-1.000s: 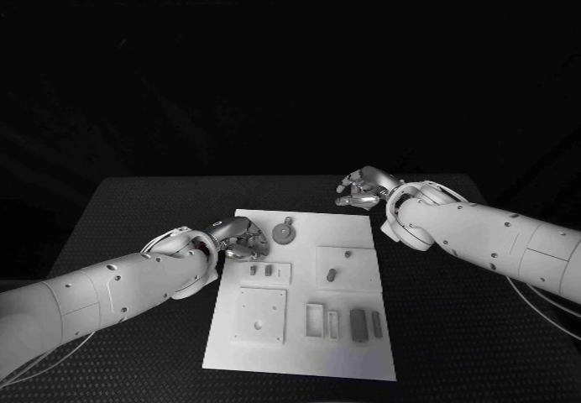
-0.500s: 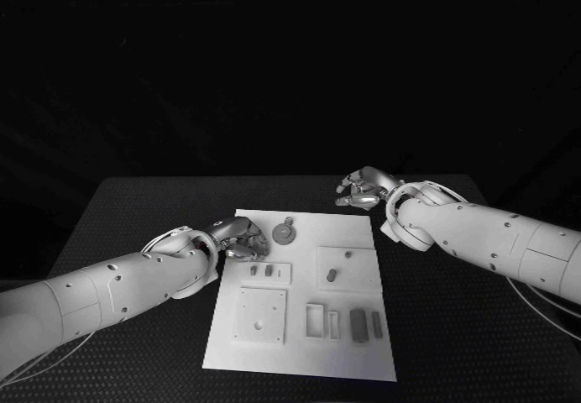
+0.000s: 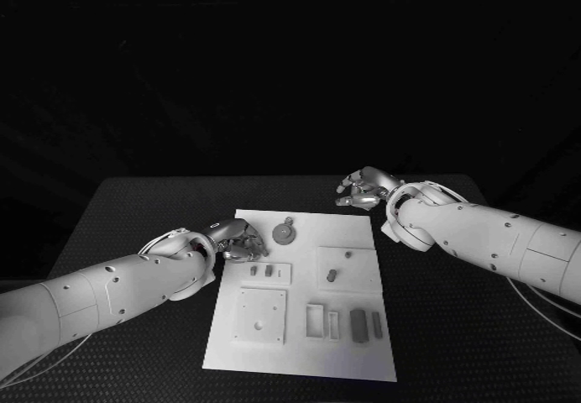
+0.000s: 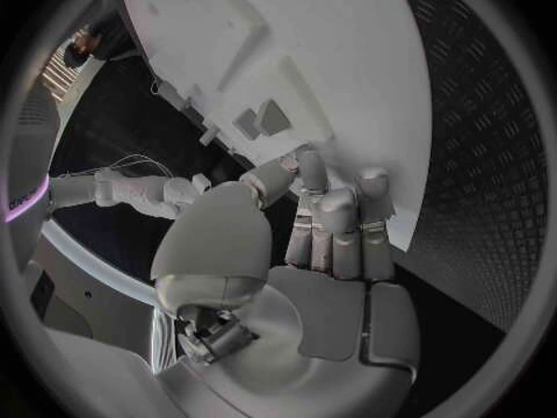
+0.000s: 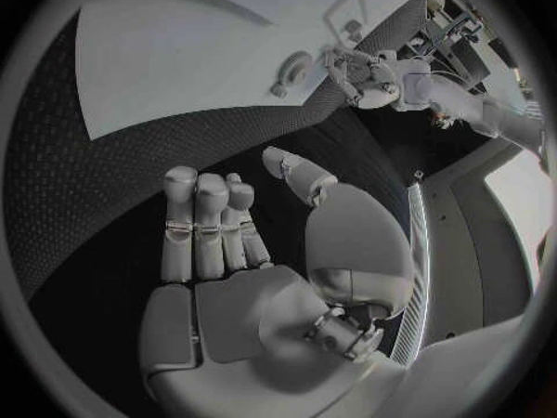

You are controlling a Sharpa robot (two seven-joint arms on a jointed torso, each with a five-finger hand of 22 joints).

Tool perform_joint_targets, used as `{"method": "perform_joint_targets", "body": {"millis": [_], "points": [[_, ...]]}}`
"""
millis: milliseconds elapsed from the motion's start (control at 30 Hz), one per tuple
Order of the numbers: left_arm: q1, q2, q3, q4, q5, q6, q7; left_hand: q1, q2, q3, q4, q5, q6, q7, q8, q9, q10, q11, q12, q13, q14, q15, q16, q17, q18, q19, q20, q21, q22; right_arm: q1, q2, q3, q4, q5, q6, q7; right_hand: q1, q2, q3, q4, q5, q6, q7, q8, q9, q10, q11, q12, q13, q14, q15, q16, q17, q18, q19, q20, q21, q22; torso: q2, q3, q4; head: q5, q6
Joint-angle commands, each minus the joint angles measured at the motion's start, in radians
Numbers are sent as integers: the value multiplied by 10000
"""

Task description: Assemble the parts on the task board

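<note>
- Over the far-left edge of the task board (image 3: 303,285) sits the left hand (image 3: 240,239), fingers curled loosely inward above the white surface; the left wrist view shows its fingers (image 4: 337,223) side by side with a small part between them and the thumb.
- Just beyond that hand's fingertips lies a round part (image 3: 285,232) with a small tab, flat on the board and apart from the hand.
- Below the left hand, toward the robot, two small parts (image 3: 259,270) lie in a shallow raised tile; further from the hand, a larger square tile (image 3: 262,315) with a hole.
- Off the board's far-right corner, above the black table (image 3: 460,336), hangs the right hand (image 3: 363,191), fingers bent in part-way and holding nothing; its palm shows bare in the right wrist view (image 5: 232,279).
- Between the two hands, closer to the right forearm, a short part (image 3: 331,274) rests on a square tile.
- Well away from both hands, at the board's near edge, dark bar parts (image 3: 358,322) lie beside empty open trays.
</note>
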Motion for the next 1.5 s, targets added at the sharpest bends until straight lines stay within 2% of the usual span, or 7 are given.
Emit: {"method": "perform_joint_targets", "body": {"millis": [33, 500, 700, 1033, 1167, 1267, 1500], "points": [[-8, 4, -5, 19, 15, 8, -72, 18, -88, 12, -40, -1, -264, 171, -60, -48, 72, 94, 68, -16, 11, 47, 19, 16, 130, 95, -640, 69, 187, 0, 7, 2, 4, -22, 58, 87, -93, 13, -2, -58, 62, 215, 164, 63, -16, -1155, 155, 46, -8, -96, -8, 31, -15, 450, 2, -72, -59, 183, 0, 1, 3, 0, -4], [0, -141, 40, 21, 44, -121, -55, 64, -146, 2, -24, 1, -448, 159, -142, -115, 115, 83, 71, -55, 39, 36, 7, 49, 157, 120, -629, 84, 178, 0, -12, 2, -7, -17, 98, 120, -90, 13, 0, -61, 63, 213, 164, 62, -17, -1157, 155, 47, -10, -97, -8, 32, -16, 450, 1, -73, -60, 183, -4, -3, 9, -5, 17], [92, -217, 288, 24, 543, -149, 86, 76, -196, 2, -10, -4, -413, 178, -108, -117, 37, 102, 16, -97, 1, 53, -46, 47, 158, 95, -614, 79, 177, 0, -25, 2, -37, 191, 255, 416, -55, 21, 14, -87, 54, 204, 165, 58, -19, -1165, 156, 46, -15, -105, -8, 28, -20, 450, -8, -75, -65, 183, -11, 10, 8, 12, 88], [496, -576, 612, 453, 2427, -221, 682, -67, -327, 290, 122, -71, -493, 629, 106, -10, -1450, 641, -2515, -1435, -1537, 649, -2570, -1012, -210, -1504, 8, -1406, -320, 2, -250, 1, 101, 430, 460, 940, 235, -34, 30, -330, -658, 174, 188, 55, -24, -1292, 176, 9, -60, -235, 19, -26, -57, 450, -146, -35, -127, 185, -16, 18, 9, 64, 255], [764, -761, 610, 723, 4389, 210, 939, -175, -370, 185, 208, -249, -662, 705, 254, 86, -1221, 845, -3420, -1843, -1795, 876, -3906, -1480, -410, -1916, 211, -2175, -646, 3, -446, 1, 361, 432, 357, 1080, 331, -64, 138, -389, -1087, 142, 230, 61, -23, -1657, 249, -575, -458, -802, 116, -548, -346, 425, -725, 229, -633, 49, -32, 15, 5, 45, 307], [812, -923, 606, 1003, 5277, 376, 1003, -140, -288, 136, 212, -281, -726, 817, 293, 102, -1290, 946, -3716, -1944, -1859, 980, -4251, -1537, -464, -2034, 289, -2391, -703, 3, -787, -1, 760, 273, 426, 1066, 441, -134, 277, -438, -1291, 92, 339, 117, 17, -2047, 411, -2116, -1738, -1546, 347, -1518, -1102, 283, -1560, 648, -1619, -297, -22, 11, 19, -41, 340], [816, -1306, 603, 1563, 6826, 462, 1492, -236, -307, -22, 327, -354, -762, 871, 344, 115, -1279, 1005, -3902, -1981, -1929, 1055, -4500, -1525, -487, -2098, 363, -2559, -723, 1, -1479, -24, 1530, -1046, 961, 938, 851, -195, 342, -438, -1737, 46, 299, 277, 64, -2124, 942, -5599, -5033, -1830, 789, -1835, -2080, 410, -1753, 1038, -2425, -396, -93, -20, 23, -166, 312]]}}
